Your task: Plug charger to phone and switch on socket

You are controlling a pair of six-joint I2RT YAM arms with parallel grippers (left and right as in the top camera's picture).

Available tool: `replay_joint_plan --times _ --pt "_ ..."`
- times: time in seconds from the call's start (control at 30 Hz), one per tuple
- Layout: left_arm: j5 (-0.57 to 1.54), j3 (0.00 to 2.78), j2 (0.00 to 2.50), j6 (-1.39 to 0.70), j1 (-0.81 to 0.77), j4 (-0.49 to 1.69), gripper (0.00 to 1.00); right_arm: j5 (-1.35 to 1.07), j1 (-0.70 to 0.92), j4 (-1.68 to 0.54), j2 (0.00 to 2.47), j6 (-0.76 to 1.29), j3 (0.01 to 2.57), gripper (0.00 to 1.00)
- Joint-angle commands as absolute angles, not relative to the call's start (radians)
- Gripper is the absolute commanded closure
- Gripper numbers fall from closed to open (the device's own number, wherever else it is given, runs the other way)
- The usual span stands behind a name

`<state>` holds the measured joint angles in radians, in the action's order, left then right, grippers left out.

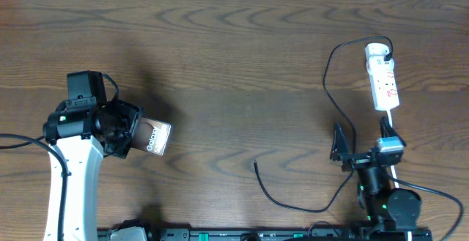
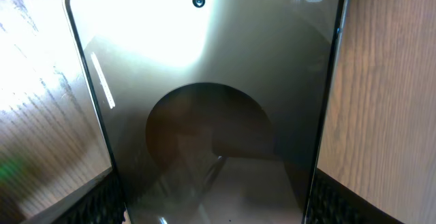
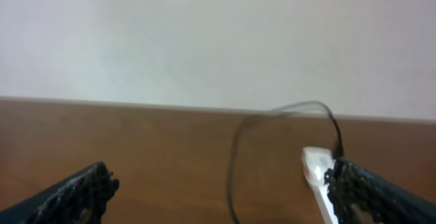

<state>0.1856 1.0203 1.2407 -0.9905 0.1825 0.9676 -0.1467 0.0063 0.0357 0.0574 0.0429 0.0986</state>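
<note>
Left of centre, the left gripper clamps the phone, long axis near-horizontal, camera end pointing left. Lower right, the right gripper gapes empty below the socket. The phone's port end likely sticks out of the grip, so the charger may find a way in.

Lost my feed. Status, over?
Left tool shut on bronze-brown rectangular phone. Right tool open, empty. Thin black charger cable loose, tip unplugged. Nothing blocking.
</note>
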Motion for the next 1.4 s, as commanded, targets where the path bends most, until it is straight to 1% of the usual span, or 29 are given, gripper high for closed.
replay_joint_plan --times 0.0,0.1,0.2,0.27,0.3,0.33,0.37,0.43,0.57,0.67,0.73,0.93,1.1,1.17,1.37 --pt "0.194 1.044 1.234 -0.997 0.186 0.963 0.93 -0.267 0.014 0.028 0.19 0.093 0.295 0.01" --pt "0.194 1.044 1.234 -1.0 0.186 0.963 0.93 -0.423 0.014 -0.033 0.422 0.094 0.495 0.01" --pt "0.195 1.044 1.234 -1.0 0.186 0.963 0.93 -0.698 0.014 -0.134 0.728 0.128 0.748 0.01" --pt "0.199 1.044 1.234 -1.0 0.186 0.963 0.93 -0.92 0.014 -0.204 0.933 0.127 0.918 0.01" --pt "0.202 1.044 1.234 -1.0 0.186 0.964 0.93 -1.124 0.014 -0.233 1.097 0.127 1.046 0.01" --pt "0.203 1.044 1.234 -1.0 0.186 0.964 0.93 -1.247 0.015 -0.231 1.185 0.127 1.11 0.01" --pt "0.21 1.044 1.234 -1.002 0.186 0.964 0.93 -1.435 0.016 -0.215 1.328 0.128 1.207 0.01" --pt "0.23 1.044 1.234 -1.008 0.186 0.963 0.93 -1.562 0.024 -0.187 1.472 0.141 1.299 0.01" --pt "0.254 1.044 1.234 -1.06 0.186 0.961 0.93 -1.559 0.064 -0.155 1.723 0.328 1.402 0.01" --pt "0.273 1.044 1.234 -1.121 0.186 0.961 0.93 -1.559 0.101 -0.062 1.847 0.48 1.406 0.01" --pt "0.289 1.044 1.234 -1.17 0.186 0.961 0.93 -1.559 0.132 -0.038 1.91 0.528 1.406 0.01" --pt "0.299 1.044 1.234 -1.303 0.186 0.959 0.93 -1.558 0.263 -0.048 2.009 0.527 1.405 0.01" --pt "0.299 1.044 1.234 -1.335 0.186 0.92 0.93 -1.439 0.409 -0.041 2.025 0.526 1.405 0.01" --pt "0.299 1.044 1.234 -1.383 0.186 0.917 0.93 -1.398 0.464 -0.014 2.025 0.527 1.405 0.01" --pt "0.3 1.044 1.234 -1.52 0.186 0.919 0.93 -1.312 0.548 0.019 2.025 0.527 1.405 0.01"
